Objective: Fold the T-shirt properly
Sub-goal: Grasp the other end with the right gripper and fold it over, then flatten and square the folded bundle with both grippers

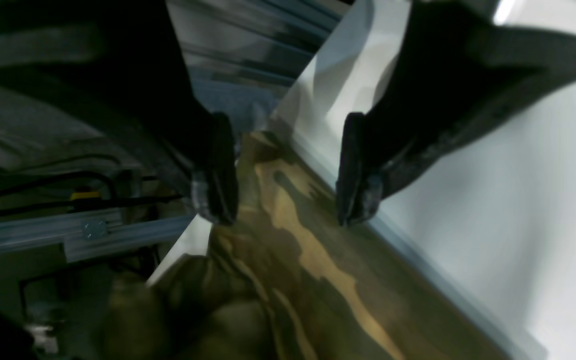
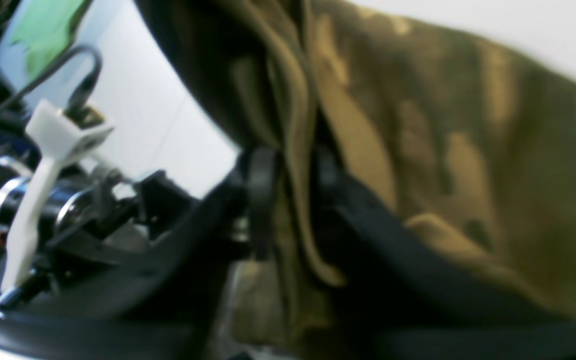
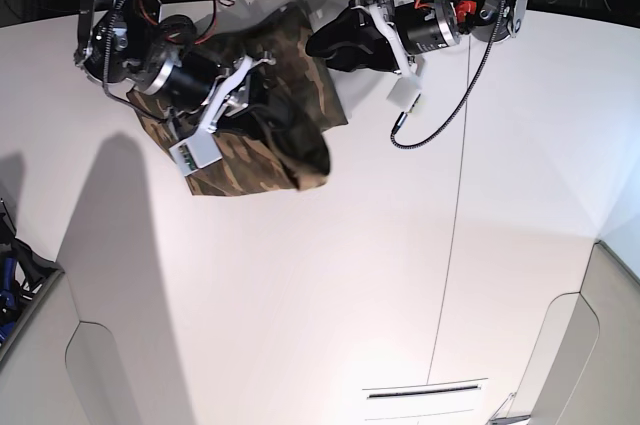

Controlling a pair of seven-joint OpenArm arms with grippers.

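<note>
The camouflage T-shirt (image 3: 290, 135) lies bunched at the far left of the white table (image 3: 350, 275), partly lifted. My right gripper (image 3: 258, 95) is opening around a fold of the T-shirt (image 2: 418, 150); in the right wrist view the cloth runs between the gripper's (image 2: 293, 200) two dark fingers. My left gripper (image 3: 325, 45) is at the shirt's far edge. In the left wrist view it (image 1: 288, 190) is open, its fingers (image 1: 218, 170) standing either side of the T-shirt (image 1: 308, 260), which lies along the table edge (image 1: 518, 200). The neck label is not visible.
A black cable (image 3: 440, 115) loops down from the left arm over the table. A narrow slot (image 3: 425, 392) is in the near part of the table. Aluminium framing (image 1: 118, 235) and wires lie beyond the far table edge.
</note>
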